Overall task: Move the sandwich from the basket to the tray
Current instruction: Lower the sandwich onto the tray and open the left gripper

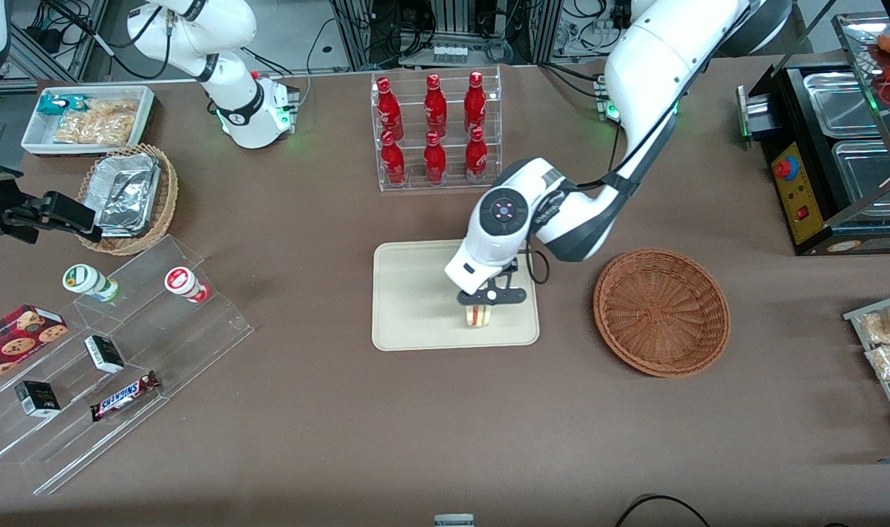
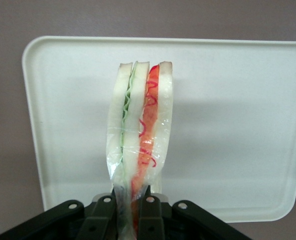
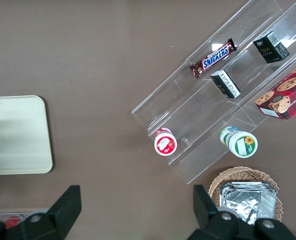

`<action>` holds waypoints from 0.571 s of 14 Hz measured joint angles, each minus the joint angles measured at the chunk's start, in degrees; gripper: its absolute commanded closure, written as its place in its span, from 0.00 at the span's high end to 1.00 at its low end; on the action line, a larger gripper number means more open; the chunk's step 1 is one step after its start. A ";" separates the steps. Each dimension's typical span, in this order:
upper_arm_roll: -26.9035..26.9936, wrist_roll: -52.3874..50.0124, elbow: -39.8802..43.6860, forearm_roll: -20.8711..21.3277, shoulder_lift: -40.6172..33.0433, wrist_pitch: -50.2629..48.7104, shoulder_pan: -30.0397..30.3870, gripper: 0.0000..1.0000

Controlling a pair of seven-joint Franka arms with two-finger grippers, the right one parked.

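Observation:
The sandwich point(image 1: 478, 315) point(image 2: 140, 135), white bread with green and red filling in clear wrap, hangs in my left gripper point(image 1: 480, 307) point(image 2: 131, 212), which is shut on its wrapped end. It is over the cream tray point(image 1: 416, 307) point(image 2: 237, 115), close to the tray's surface near the edge nearest the front camera; whether it touches the tray I cannot tell. The reddish-brown wicker basket point(image 1: 662, 311) lies beside the tray, toward the working arm's end of the table, with nothing in it.
A clear rack of red bottles point(image 1: 436, 128) stands farther from the front camera than the tray. Toward the parked arm's end are stepped acrylic shelves with snacks point(image 1: 116, 344), a tan basket of foil containers point(image 1: 129, 196) and a white snack bin point(image 1: 88, 118). A black food warmer point(image 1: 833, 146) stands toward the working arm's end.

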 measured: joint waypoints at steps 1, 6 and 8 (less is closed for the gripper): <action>0.01 -1.76 0.70 1.15 0.94 0.00 -1.07 0.11; 0.10 -3.89 3.38 2.37 4.83 0.21 -2.91 0.63; 0.16 -3.95 3.92 2.38 5.43 0.76 -2.92 1.00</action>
